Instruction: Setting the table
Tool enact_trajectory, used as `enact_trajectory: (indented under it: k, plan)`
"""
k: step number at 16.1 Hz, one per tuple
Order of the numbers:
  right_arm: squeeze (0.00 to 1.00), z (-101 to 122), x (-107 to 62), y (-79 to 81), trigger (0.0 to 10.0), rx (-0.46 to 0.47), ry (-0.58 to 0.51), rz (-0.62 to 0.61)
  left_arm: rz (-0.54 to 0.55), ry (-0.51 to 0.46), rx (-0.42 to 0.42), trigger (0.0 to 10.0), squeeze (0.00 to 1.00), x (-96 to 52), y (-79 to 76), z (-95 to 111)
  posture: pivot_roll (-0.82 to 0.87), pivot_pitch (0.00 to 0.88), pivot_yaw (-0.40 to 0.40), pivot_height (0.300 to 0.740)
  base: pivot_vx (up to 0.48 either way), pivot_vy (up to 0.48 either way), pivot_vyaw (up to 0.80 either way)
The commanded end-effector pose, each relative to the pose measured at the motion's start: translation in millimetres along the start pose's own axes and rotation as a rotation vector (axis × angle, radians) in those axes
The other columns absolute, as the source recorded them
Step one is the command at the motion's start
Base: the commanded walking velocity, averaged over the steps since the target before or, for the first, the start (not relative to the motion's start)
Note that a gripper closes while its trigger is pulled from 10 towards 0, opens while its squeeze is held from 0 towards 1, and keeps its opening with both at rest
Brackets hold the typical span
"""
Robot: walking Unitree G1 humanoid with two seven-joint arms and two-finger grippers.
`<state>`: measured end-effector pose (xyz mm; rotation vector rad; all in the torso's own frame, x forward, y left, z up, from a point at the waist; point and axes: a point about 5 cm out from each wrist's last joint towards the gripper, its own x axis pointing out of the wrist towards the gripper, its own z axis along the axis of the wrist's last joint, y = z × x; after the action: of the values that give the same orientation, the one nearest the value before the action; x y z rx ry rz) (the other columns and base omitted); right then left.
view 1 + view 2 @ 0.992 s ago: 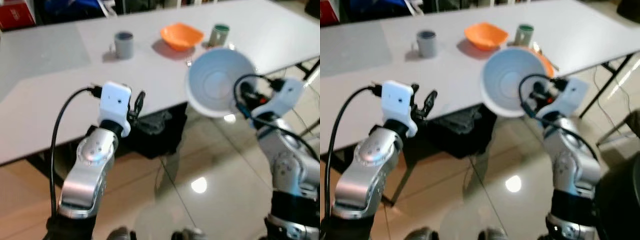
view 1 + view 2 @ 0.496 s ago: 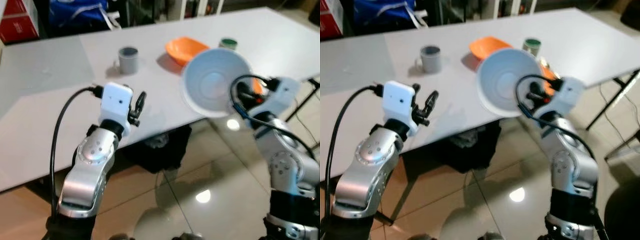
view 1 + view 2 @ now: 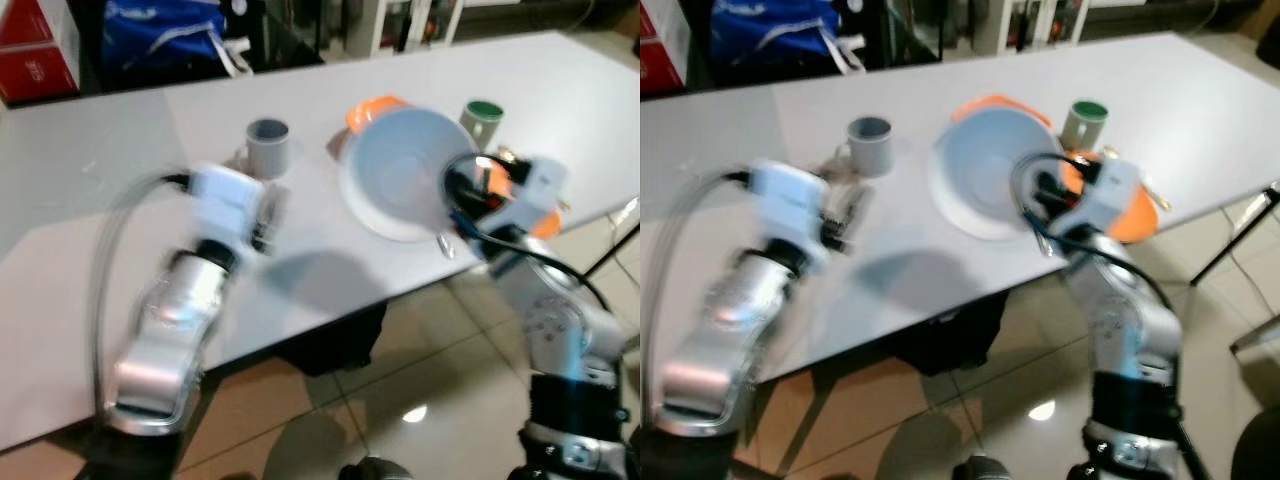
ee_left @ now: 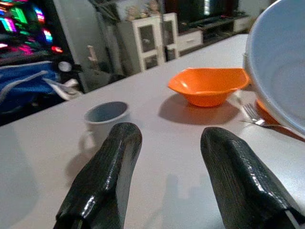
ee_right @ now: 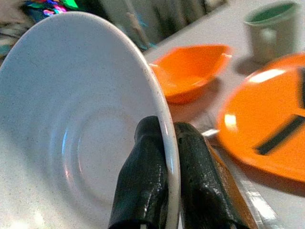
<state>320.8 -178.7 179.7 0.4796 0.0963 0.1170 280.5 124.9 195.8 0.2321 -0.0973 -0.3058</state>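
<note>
My right gripper (image 5: 164, 129) is shut on the rim of a large pale blue-white bowl (image 3: 398, 170), held tilted over the grey table (image 3: 90, 250) with its face toward me. Behind the large bowl sits an orange bowl (image 3: 372, 106), and a green mug (image 3: 484, 118) stands to its right. An orange plate (image 5: 269, 138) lies under my right wrist, with a fork (image 4: 253, 122) beside it. A grey mug (image 3: 267, 146) stands left of the bowl. My left gripper (image 4: 169, 136) hovers open over the table in front of the grey mug, with nothing between its fingers.
The table's near edge (image 3: 330, 320) runs below both arms, with a dark bundle (image 3: 330, 345) on the glossy floor underneath. A blue bag (image 3: 165, 35), a red box (image 3: 35, 45) and white cabinets (image 4: 152, 40) stand beyond the far side.
The view has closed in on the table. My right gripper has carried the bowl forward from beyond the near edge to over the tabletop. The left arm has swung forward and is blurred.
</note>
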Motion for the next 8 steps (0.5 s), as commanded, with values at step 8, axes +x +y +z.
enact_trajectory:
  k: [8]
  plan:
    - [0.00,-25,53.9,9.7,10.0,-0.025,0.308,0.078,-0.087,0.032,0.059,10.0,0.00,-21.2,20.9,-4,0.02,0.104,-0.067,0.740,0.000,0.000,0.00]
